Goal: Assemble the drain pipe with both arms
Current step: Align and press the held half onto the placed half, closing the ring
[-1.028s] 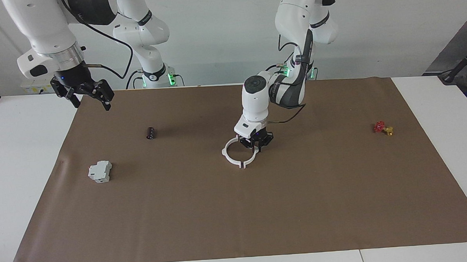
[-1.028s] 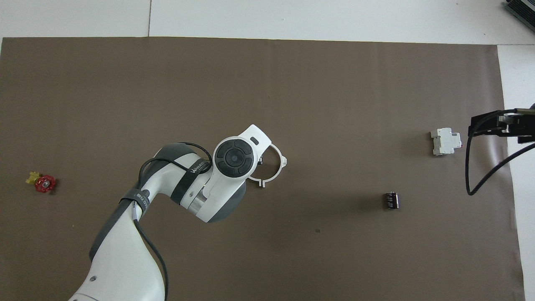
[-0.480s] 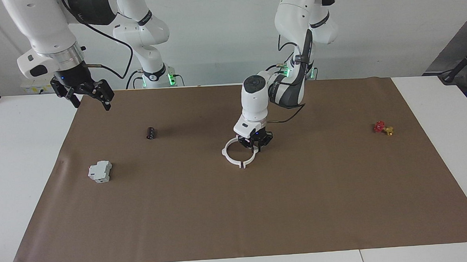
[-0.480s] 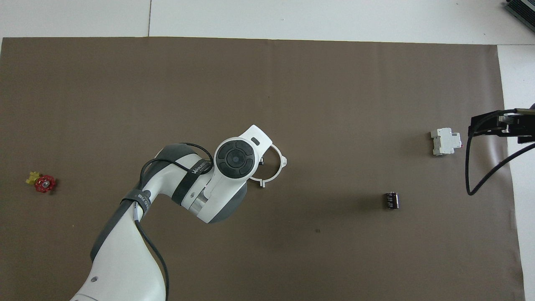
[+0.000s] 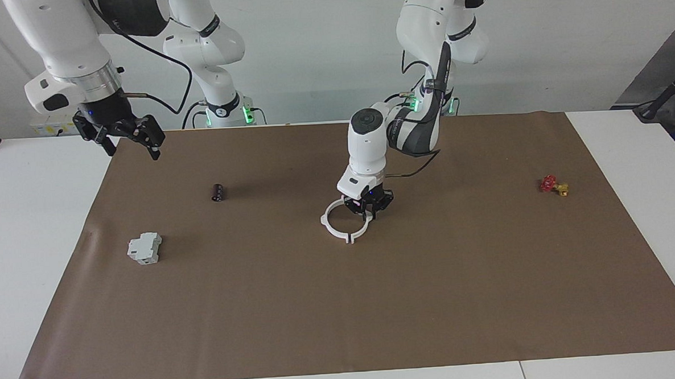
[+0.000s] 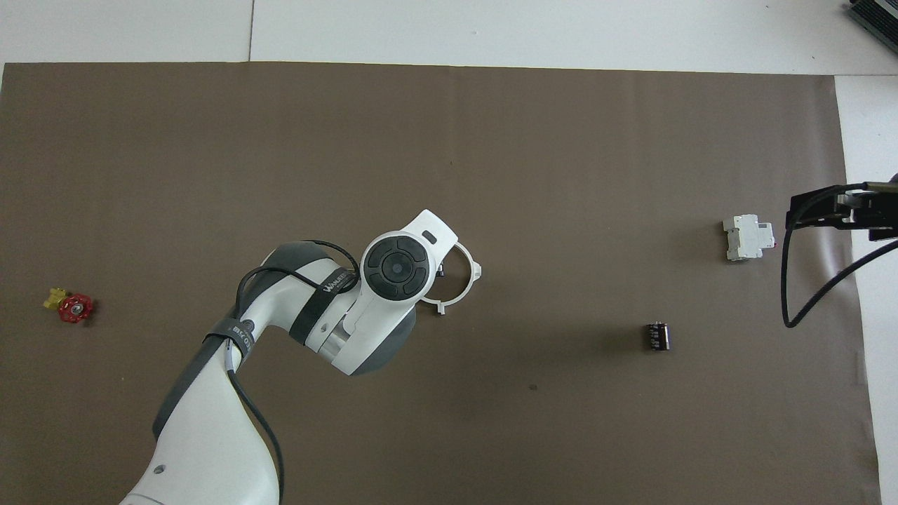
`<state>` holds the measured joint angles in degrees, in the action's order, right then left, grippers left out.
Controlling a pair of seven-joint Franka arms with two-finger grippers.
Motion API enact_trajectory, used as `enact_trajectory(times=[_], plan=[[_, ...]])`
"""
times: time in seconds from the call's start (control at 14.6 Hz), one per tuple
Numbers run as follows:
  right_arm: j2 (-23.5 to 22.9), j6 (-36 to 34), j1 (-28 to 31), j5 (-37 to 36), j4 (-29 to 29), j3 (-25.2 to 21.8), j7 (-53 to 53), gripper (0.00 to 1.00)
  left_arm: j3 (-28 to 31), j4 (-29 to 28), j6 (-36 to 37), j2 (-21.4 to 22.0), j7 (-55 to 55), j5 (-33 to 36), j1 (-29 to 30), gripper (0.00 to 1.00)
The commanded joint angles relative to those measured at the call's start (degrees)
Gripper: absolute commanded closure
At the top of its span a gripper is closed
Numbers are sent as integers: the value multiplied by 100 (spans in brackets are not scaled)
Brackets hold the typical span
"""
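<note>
Reaching down, left pincer (image 5: 369,213) part open around drain pipe (image 5: 339,227) rim

facing view: high, across the table, looks toward both robots' bases
overhead view: above the robots' end, looks steeply down and forward
shared: brown mat (image 5: 342,303), white ring (image 5: 342,226) (image 6: 459,280); views half a turn apart

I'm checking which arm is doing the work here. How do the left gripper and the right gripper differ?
The left gripper is down at the white ring mid-mat, part open around its rim; the right gripper waits raised over the brown mat's corner, open and empty. Both are black, two-fingered.
</note>
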<state>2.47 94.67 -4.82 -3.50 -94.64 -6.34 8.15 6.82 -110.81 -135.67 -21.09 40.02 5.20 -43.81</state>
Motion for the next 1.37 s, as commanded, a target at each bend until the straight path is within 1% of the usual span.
enact_trajectory(times=[0.0, 0.75, 0.89, 0.96, 1.03, 1.23, 1.3], plan=[[78, -18, 43, -10, -63, 36, -121, 0, 109, -37, -91, 17, 173, 139, -137, 72], [78, -18, 43, -10, -63, 36, -121, 0, 109, -2, -100, 8, 234, 139, -163, 72], [78, -18, 43, -10, -63, 36, -121, 0, 109, -2, -100, 8, 234, 139, -163, 70], [78, -18, 43, -10, -63, 36, -121, 0, 109, -2, -91, 8, 234, 139, -163, 64], [78, -18, 43, -10, -63, 36, -121, 0, 109, -2, -100, 8, 234, 139, -155, 53], [78, -18, 43, -10, -63, 36, -121, 0, 109, -2, -91, 8, 234, 270, -155, 29], [78, -18, 43, -10, -63, 36, -121, 0, 109, -2, -91, 8, 234, 279, -155, 15]])
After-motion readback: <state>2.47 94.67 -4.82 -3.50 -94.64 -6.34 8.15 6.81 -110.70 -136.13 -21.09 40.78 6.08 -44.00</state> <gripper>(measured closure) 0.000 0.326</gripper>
